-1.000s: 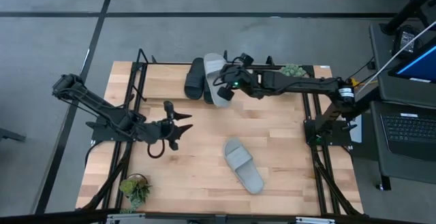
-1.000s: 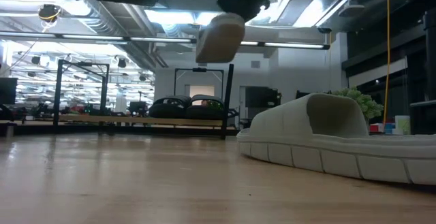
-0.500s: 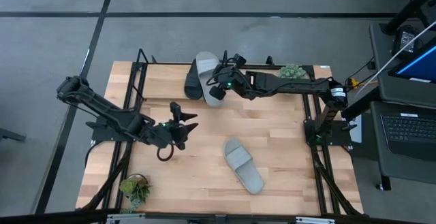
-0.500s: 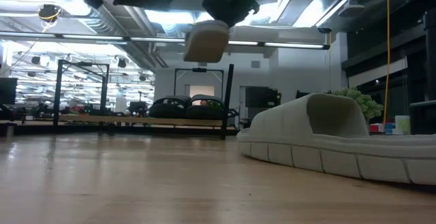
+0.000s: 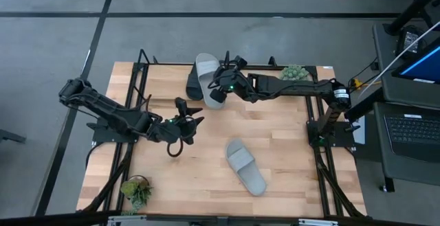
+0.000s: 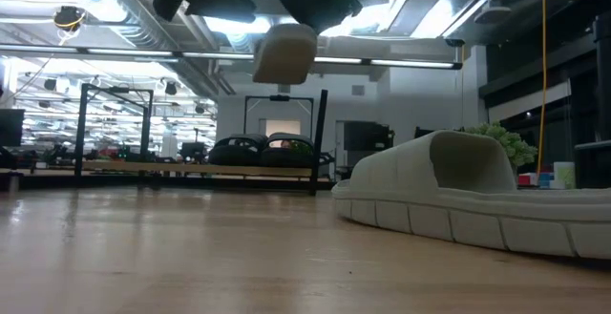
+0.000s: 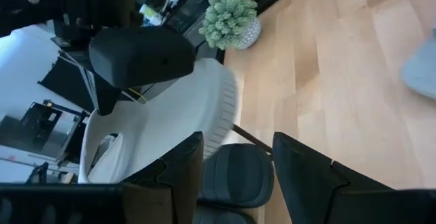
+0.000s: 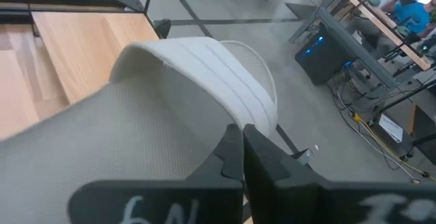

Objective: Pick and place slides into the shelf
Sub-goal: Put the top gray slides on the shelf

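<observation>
My right gripper point(image 5: 217, 88) is shut on a pale grey slide point(image 5: 206, 73) and holds it in the air over the shelf point(image 5: 142, 58) at the table's far edge. Two black slides point(image 6: 258, 150) lie side by side on the shelf's board point(image 6: 181, 168). One of the black slides point(image 5: 194, 83) shows beside the lifted one in the high view. A second pale grey slide point(image 5: 245, 166) lies sole-down on the tabletop nearer me. My left gripper point(image 5: 193, 128) hovers open over the table's middle left and touches nothing. My right gripper pinches the pale grey slide at its right side, by the edge of the wide strap point(image 8: 204, 67). The fingers point(image 8: 235, 156) reach in from the table's right side. The slide is lifted clear point(image 6: 284, 52), above the black slides, and its strap end points to the far edge.
A small green plant point(image 5: 295, 70) stands at the far right. Another plant point(image 5: 137, 189) stands at the near left corner. Black frame rails point(image 5: 317, 126) run along both sides of the table. Bare wood lies between the left gripper and the grey slide on the table.
My right gripper has carried the pale grey slide a little to the left, above the black slides. My left gripper has moved to the right, toward the table's middle, staying open.
</observation>
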`<state>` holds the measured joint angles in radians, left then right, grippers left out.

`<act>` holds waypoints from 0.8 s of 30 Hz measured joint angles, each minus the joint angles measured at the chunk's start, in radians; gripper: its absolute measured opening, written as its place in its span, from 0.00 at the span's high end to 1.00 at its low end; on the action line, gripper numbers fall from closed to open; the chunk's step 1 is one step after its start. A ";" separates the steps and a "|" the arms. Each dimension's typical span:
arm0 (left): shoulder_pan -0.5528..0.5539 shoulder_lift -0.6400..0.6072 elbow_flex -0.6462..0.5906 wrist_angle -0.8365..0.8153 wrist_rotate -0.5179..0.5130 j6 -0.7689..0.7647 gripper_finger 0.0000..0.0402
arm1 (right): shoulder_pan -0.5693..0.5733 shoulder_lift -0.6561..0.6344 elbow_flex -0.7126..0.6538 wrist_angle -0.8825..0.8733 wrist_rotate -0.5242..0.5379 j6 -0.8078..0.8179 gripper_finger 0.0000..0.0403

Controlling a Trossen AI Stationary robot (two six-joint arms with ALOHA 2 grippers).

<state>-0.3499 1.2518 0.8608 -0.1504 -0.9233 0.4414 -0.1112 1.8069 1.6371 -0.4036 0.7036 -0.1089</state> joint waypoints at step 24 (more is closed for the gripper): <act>0.139 0.043 0.001 0.119 0.157 0.101 0.58 | 0.000 0.000 0.000 0.035 -0.025 -0.004 1.00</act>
<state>-0.2109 1.2947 0.8616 -0.0315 -0.7661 0.5425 -0.1116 1.8069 1.6367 -0.3686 0.6785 -0.1127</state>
